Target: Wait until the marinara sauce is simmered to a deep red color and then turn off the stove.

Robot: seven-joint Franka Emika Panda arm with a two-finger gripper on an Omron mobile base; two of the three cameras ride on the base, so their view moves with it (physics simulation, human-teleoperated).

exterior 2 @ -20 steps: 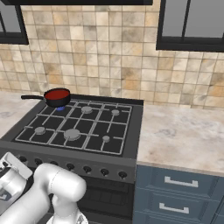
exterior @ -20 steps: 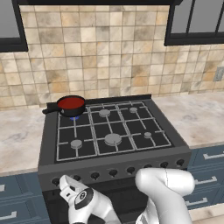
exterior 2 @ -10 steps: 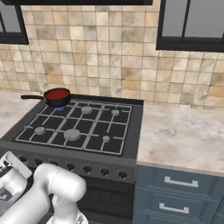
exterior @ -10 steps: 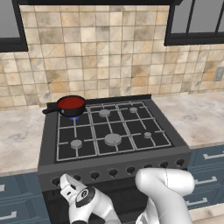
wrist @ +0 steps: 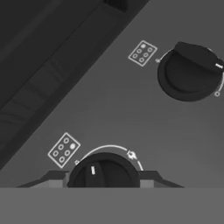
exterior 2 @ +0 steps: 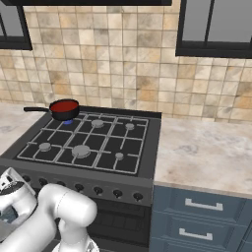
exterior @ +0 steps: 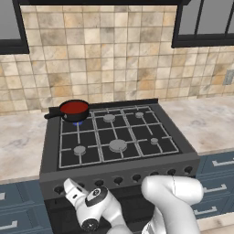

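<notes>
One knob (wrist: 104,171) is sitting between your pincer (wrist: 103,178) fingertips, spread and not yet clenching; the marinara sauce (exterior: 74,108) is looking deep red, so you're clamping and twisting next.

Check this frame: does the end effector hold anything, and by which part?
It cannot be told for sure. The end effector sits either side of a stove knob, fingertips flanking its rim, but contact is not visible.

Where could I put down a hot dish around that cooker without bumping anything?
The marble counter right of the stove is bare, and so is the counter on its left. The back-left burner is taken by the saucepan. The knob row is crowded: the claw is there.
</notes>
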